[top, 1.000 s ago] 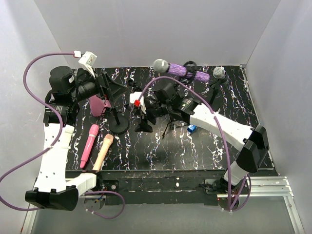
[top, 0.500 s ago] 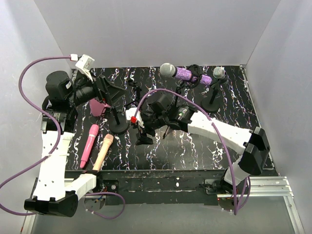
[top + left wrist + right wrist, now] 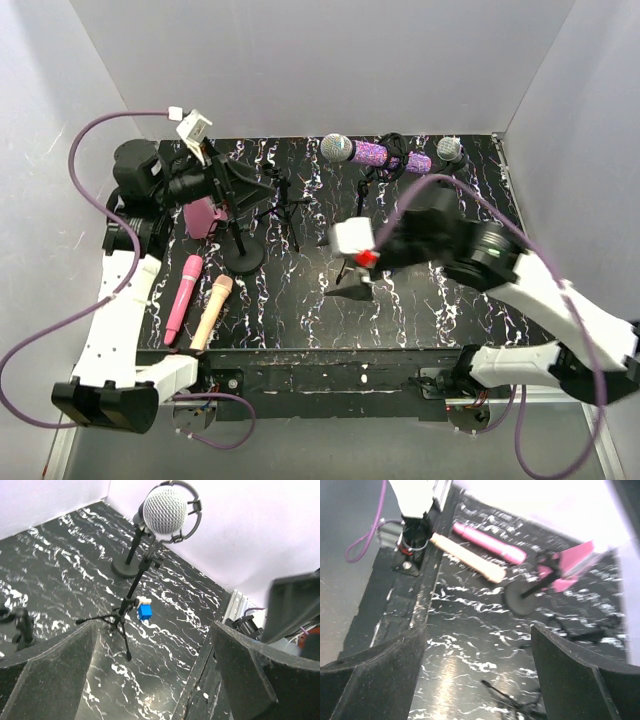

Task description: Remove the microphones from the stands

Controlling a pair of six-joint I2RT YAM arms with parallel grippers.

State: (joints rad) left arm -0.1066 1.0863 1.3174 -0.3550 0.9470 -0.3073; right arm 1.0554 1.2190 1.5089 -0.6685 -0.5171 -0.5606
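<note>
Purple glitter microphone (image 3: 372, 153) rests in its black tripod stand (image 3: 131, 605). Left gripper (image 3: 150, 670) and right gripper (image 3: 477, 670) both gape wide, empty.

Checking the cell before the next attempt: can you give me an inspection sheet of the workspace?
Surface: black marbled table, no spills seen.
Job's things: purple microphone sits in its tripod stand, not yet removed.
Clutter: pink microphone and tan microphone lying loose at the left; grey-headed microphone at the back right; small blue object by the tripod.
Grippers: left gripper and right gripper both open, nothing between the fingers.
Cables: purple cables loop off both arms.
Surroundings: plain white walls.
</note>
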